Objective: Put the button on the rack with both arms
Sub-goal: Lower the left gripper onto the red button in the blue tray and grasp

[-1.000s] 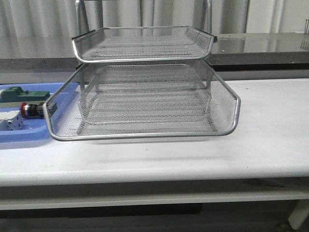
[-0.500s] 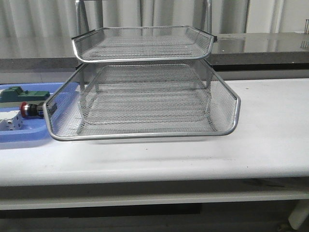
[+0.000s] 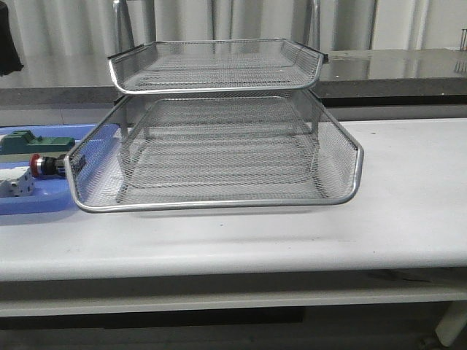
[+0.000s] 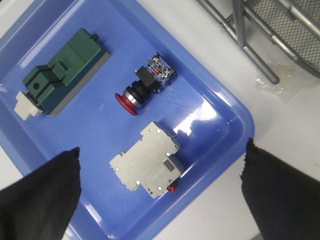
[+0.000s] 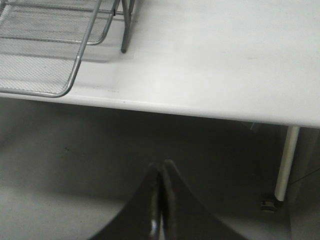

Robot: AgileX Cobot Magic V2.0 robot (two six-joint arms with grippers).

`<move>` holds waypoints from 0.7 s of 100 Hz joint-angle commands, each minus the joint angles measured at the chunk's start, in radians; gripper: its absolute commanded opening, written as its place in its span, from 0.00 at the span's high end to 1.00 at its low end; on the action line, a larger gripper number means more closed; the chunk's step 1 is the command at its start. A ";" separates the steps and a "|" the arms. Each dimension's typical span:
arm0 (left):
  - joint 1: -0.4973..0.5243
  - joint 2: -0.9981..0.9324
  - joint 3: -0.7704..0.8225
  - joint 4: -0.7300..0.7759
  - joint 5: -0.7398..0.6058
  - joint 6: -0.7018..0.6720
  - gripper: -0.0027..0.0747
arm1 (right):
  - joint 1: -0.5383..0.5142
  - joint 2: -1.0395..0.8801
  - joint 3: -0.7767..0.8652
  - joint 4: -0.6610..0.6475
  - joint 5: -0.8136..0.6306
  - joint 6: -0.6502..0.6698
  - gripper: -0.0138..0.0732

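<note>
In the blue tray (image 4: 210, 95), button (image 4: 145, 85) between green block (image 4: 65, 72) and white block (image 4: 147, 165)

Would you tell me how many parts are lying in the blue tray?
3: a green block at one end, the red-capped button mid-tray, a white block next to it. None looks hidden.

Even, soft light; glare on blue tray (image 4: 220, 107).

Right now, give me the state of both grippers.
Left gripper: open, holding nothing, above the blue tray.
Right gripper: shut, holding nothing, off the table's edge.
</note>
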 commanded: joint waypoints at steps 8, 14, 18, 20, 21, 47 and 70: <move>-0.001 0.041 -0.099 -0.022 -0.017 0.073 0.17 | -0.004 0.010 -0.032 -0.011 -0.057 -0.001 0.92; -0.001 0.079 -0.120 -0.022 -0.017 0.096 0.17 | -0.004 0.010 -0.032 -0.011 -0.057 -0.001 0.92; -0.001 0.102 -0.134 -0.022 -0.020 0.106 0.17 | -0.004 0.010 -0.032 -0.011 -0.057 -0.001 0.92; -0.001 0.115 -0.140 -0.022 -0.024 0.112 0.17 | -0.004 0.010 -0.032 -0.011 -0.057 -0.001 0.92; -0.001 0.118 -0.142 -0.022 -0.026 0.114 0.17 | -0.004 0.010 -0.032 -0.011 -0.057 -0.001 0.92; -0.014 0.262 -0.242 -0.007 -0.036 0.150 0.17 | -0.004 0.010 -0.032 -0.011 -0.057 -0.001 0.92; -0.039 0.373 -0.342 0.019 -0.039 0.183 0.17 | -0.004 0.010 -0.032 -0.011 -0.057 -0.001 0.92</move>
